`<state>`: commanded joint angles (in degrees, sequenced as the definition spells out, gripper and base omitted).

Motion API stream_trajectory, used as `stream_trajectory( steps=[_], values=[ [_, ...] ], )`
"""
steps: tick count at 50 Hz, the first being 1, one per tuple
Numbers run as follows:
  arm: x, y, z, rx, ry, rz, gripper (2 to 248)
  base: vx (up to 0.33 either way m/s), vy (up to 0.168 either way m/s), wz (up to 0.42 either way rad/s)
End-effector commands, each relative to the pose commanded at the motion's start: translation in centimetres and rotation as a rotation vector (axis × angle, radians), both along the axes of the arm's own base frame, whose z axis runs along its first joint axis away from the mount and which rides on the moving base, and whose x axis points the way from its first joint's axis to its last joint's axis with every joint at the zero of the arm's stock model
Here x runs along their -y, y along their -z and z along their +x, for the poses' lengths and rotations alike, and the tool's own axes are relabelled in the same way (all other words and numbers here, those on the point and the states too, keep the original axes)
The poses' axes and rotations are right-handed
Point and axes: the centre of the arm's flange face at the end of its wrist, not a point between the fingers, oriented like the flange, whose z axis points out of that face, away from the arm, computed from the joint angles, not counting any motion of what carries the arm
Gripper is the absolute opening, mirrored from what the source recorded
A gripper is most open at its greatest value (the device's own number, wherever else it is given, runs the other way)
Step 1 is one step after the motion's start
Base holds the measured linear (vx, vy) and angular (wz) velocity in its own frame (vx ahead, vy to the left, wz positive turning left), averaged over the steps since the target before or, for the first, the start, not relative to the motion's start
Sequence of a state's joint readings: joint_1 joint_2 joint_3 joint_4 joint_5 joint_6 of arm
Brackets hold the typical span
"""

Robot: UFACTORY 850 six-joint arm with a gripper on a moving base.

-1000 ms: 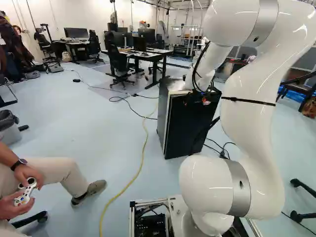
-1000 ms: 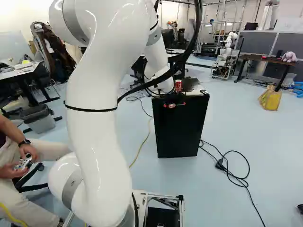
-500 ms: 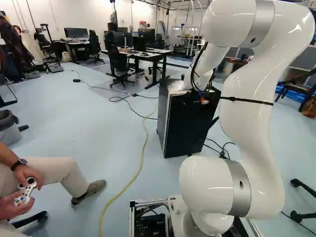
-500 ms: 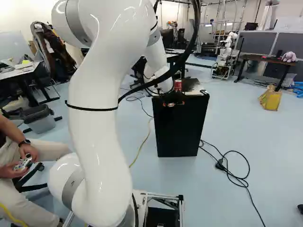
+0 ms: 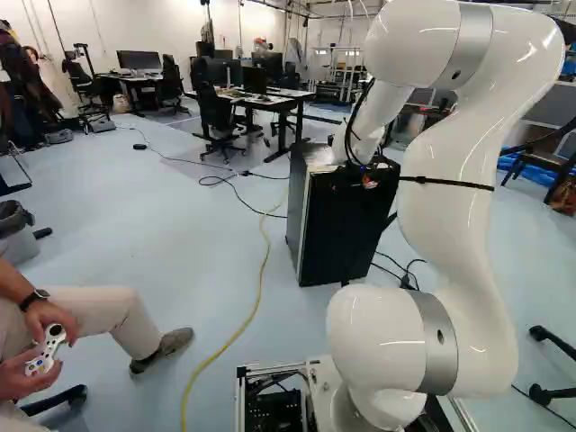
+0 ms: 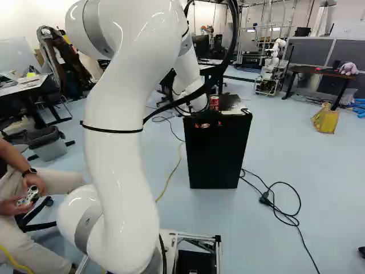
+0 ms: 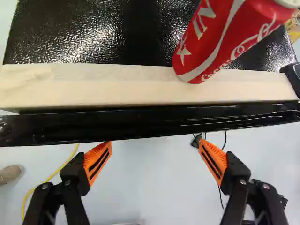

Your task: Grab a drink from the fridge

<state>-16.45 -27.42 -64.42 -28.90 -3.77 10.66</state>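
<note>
One upright can (image 7: 215, 40) stands on the pale edge (image 7: 93, 86) of one fridge (image 6: 217, 157); one gripper (image 6: 208, 124), its two jaws wide with open room between, faces that edge.

Free gap inside the pincer (image 6: 209, 125), fridge rim (image 7: 154, 123) (glossy black) straight ahead, can (image 7: 220, 37) beyond

Arm (image 5: 450, 207) finished in glossy white, bulbous at the joints, ringed there by grey bands (image 5: 436, 346). One link cinched by a thin black strap (image 6: 111, 131); a thick black cable (image 6: 230, 53) strung alongside. Black jaws (image 6: 209, 124) fitted with silvery screws (image 7: 243, 182) and ribbed orange pads (image 7: 97, 161), each marked by dark slots.
</note>
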Motion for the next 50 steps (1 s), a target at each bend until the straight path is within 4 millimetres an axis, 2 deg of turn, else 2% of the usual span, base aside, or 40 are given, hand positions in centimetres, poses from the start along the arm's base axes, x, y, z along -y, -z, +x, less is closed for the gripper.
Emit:
stream_trajectory(
  steps=[14,37,50],
  values=[
    [0.0,-0.1,-1.2,-0.008,0.005,0.002,247,0.000,0.000,0.000],
    [-0.1,-0.3,-5.2,-0.030,0.024,0.010,247,0.000,0.000,0.000],
    [-0.3,-0.7,-7.1,0.014,0.021,0.021,247,0.000,0.000,0.000]
  ],
)
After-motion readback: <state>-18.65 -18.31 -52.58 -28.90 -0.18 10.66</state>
